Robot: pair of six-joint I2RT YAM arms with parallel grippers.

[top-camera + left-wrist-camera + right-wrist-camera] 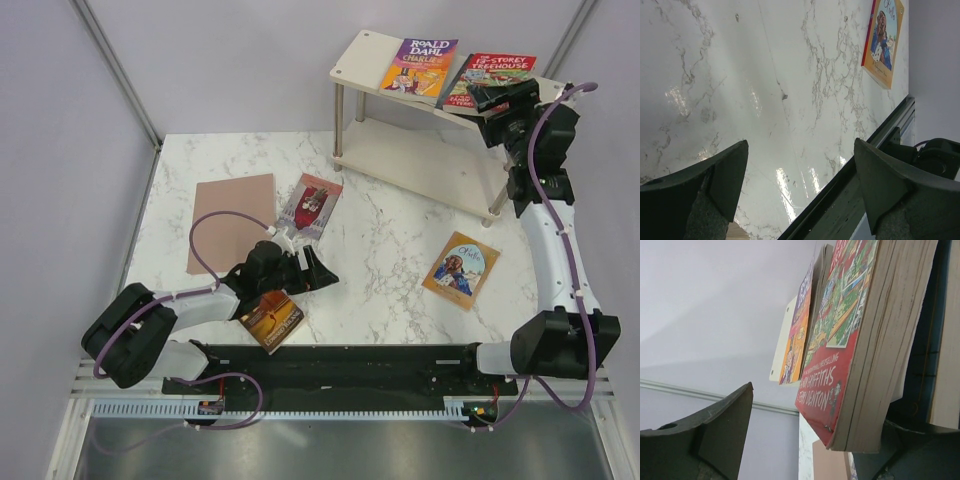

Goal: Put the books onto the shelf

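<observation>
**Step in hand:** release of the red book point(490, 72) on the top board of the shelf point(358, 58). The red book lies flat at the right end of that board, beside the purple book point(420, 62). The right pincer point(497, 97) stands at its near edge with jaws apart. In the wrist view one finger is well clear of the cover, so nothing is gripped. The left pincer point(318, 270) hovers wide and empty over the tabletop point(400, 230), just beside the brown book point(272, 320).

**Next move, as judged:** draw the right pincer straight back without dragging the red book off the edge. Then go for the orange book point(461, 263), the nearest one to that arm. The pink book point(311, 205) also lies on the tabletop, not yet shelved.

**Surface:** glossy white marble pattern. Thin flat books offer little edge to catch.

**Room:** plain pale walls.
</observation>
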